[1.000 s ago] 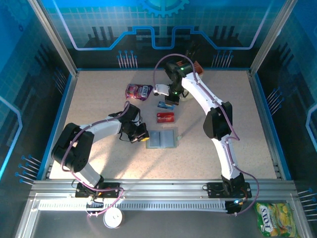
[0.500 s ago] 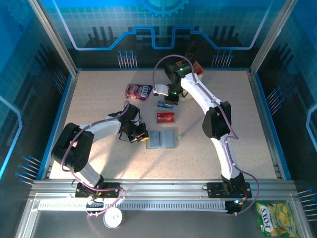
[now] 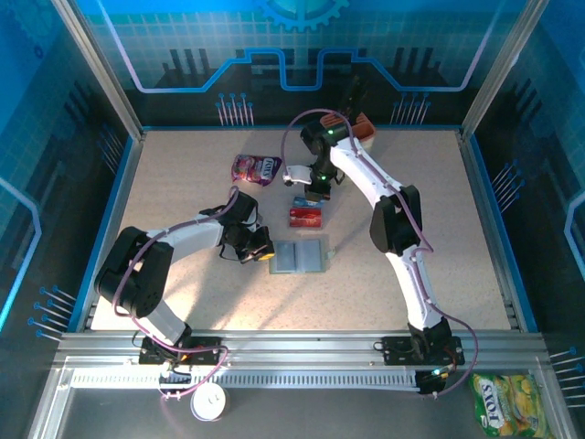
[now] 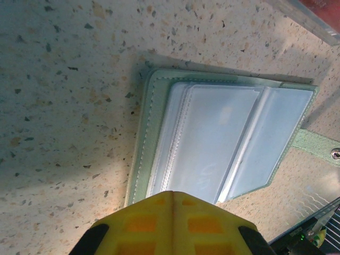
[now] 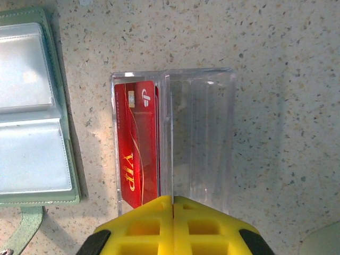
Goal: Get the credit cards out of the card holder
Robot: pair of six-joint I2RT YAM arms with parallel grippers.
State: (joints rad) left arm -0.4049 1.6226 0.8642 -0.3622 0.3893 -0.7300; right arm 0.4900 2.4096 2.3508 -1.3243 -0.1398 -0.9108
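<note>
While lying open, sage-green soft bifold card holder (image 4: 218, 141): light, floppy, likely slides
Slick, thin stiff red plastic card (image 5: 137, 149): pinch an edge; left gripper (image 4: 172, 195) clenched empty, right gripper (image 5: 172, 199) clenched on a blue card

Red card (image 5: 137, 143): "VIP", gold script. Purple pouch (image 3: 256, 168): lettering too small to read.
</note>
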